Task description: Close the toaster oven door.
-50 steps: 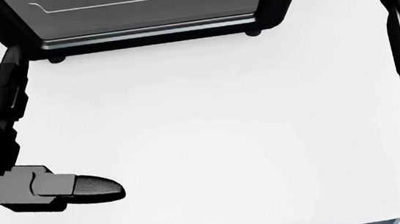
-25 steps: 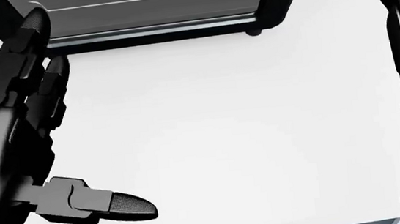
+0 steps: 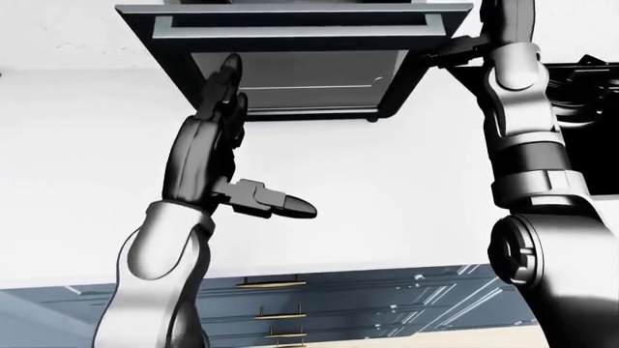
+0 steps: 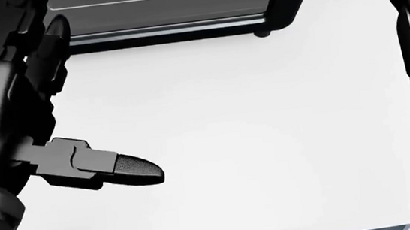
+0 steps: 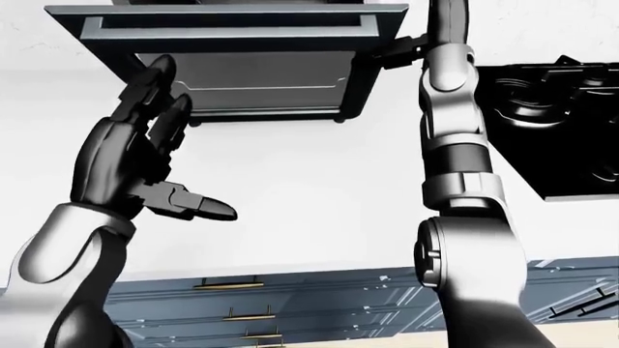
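Observation:
The toaster oven (image 3: 290, 18) stands at the top of the left-eye view on a white counter (image 3: 387, 188). Its door (image 3: 300, 80) hangs open, folded down toward me, with the handle edge (image 4: 166, 31) highest. My left hand (image 3: 256, 141) is open, with its fingers (image 3: 227, 80) pointing up over the door's left part and its thumb (image 3: 285, 206) sticking out to the right. My right arm (image 3: 522, 130) reaches up along the right, and my right hand (image 3: 453, 49) is at the door's right edge. Its fingers are too dark to read.
A black stove top (image 5: 561, 130) lies on the counter to the right of the oven. Blue-grey drawers with handles (image 3: 339, 304) run below the counter edge at the bottom of the eye views.
My left hand has risen in the head view, from low at the left edge up to the door's left corner. The right arm and the oven have not moved.

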Tool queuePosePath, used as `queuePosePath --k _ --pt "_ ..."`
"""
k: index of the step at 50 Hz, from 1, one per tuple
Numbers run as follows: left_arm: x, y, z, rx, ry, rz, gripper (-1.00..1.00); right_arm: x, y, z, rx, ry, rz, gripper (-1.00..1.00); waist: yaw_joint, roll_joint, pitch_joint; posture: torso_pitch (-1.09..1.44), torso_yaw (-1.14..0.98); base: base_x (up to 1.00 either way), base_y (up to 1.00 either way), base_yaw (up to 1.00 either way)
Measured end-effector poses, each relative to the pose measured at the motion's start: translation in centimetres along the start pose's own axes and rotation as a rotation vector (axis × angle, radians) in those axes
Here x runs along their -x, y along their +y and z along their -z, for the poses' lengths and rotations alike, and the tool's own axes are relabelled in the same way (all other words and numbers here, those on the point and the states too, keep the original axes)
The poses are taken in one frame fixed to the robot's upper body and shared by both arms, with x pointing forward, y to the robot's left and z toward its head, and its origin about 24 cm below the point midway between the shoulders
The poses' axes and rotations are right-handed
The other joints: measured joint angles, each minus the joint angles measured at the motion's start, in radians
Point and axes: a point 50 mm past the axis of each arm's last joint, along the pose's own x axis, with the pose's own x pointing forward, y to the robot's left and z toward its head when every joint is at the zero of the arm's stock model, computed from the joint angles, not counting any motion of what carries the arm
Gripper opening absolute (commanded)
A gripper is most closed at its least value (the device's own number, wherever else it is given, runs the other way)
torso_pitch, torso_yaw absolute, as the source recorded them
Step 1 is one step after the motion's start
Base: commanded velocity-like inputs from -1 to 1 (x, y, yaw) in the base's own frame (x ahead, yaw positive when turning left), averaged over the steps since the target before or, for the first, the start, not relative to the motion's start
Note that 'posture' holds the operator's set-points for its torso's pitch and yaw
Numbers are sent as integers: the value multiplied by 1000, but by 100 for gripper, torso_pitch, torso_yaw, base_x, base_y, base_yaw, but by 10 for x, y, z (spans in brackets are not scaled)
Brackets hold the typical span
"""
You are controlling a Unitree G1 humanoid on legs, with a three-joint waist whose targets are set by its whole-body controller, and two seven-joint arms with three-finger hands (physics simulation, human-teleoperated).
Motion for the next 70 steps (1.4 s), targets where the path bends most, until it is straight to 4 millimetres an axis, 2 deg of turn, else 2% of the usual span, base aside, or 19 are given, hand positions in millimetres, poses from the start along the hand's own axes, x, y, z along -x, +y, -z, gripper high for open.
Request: queuePosePath --k 18,41,70 --pt "-22 0 -1 -3 2 16 100 -1 2 -3 -3 -10 -6 100 6 -5 1 0 0 0 0 0" --pt "-44 2 -2 -29 -1 12 100 0 2 -1 -5 -2 -1 100 4 -2 -1 0 0 0 0 0" --pt "-81 12 -14 -39 11 4 100 0 -9 8 46 56 103 100 -2 3 2 0 0 0 0 0"
